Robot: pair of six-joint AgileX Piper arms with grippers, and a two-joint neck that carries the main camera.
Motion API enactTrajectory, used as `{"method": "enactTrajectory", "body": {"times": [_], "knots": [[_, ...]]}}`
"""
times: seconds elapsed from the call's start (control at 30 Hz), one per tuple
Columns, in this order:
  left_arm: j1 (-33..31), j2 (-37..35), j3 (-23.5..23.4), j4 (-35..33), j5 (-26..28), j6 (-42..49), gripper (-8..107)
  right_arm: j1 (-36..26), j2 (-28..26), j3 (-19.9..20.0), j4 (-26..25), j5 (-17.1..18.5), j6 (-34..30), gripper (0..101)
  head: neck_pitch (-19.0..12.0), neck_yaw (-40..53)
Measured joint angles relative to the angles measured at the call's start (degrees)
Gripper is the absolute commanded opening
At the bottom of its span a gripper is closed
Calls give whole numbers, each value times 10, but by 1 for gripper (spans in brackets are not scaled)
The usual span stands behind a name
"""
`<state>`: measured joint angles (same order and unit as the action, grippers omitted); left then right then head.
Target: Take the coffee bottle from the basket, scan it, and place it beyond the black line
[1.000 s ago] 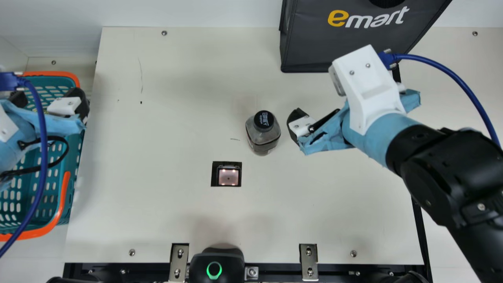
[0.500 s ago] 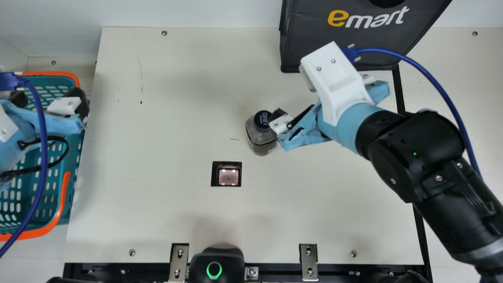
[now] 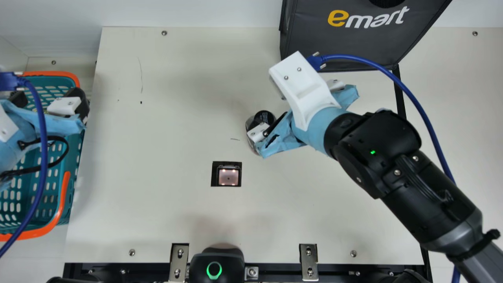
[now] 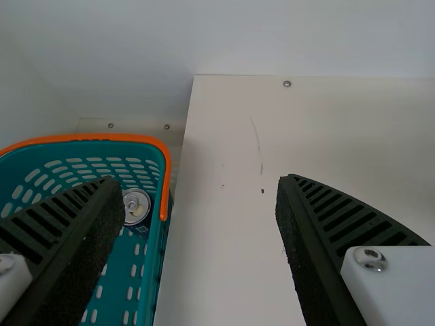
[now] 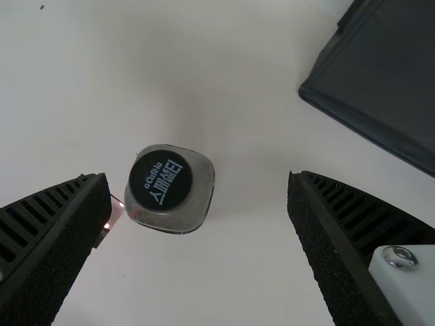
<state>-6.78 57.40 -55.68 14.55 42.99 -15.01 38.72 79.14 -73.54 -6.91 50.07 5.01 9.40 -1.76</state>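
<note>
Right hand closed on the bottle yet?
No, in the right wrist view the right hand is open, a gap separating the bottle from one finger.

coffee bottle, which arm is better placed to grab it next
Right, most likely: the open right gripper is at the coffee bottle, and the black line lies on that side too. The left gripper is off by the basket.

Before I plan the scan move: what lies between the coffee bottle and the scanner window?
Bare tabletop lies between the bottle and the window, as the main view shows.
</note>
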Motion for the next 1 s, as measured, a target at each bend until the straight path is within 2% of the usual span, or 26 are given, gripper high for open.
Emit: {"method": "enactTrajectory", "body": {"times": [0.53, 1.0], "knots": [[0, 0, 0, 0, 0, 0, 90, 27, 47, -28, 11, 36, -15, 91, 0, 1], [0, 0, 0, 0, 0, 0, 90, 41, 83, -36, 9, 43, -20, 91, 0, 1]]}}
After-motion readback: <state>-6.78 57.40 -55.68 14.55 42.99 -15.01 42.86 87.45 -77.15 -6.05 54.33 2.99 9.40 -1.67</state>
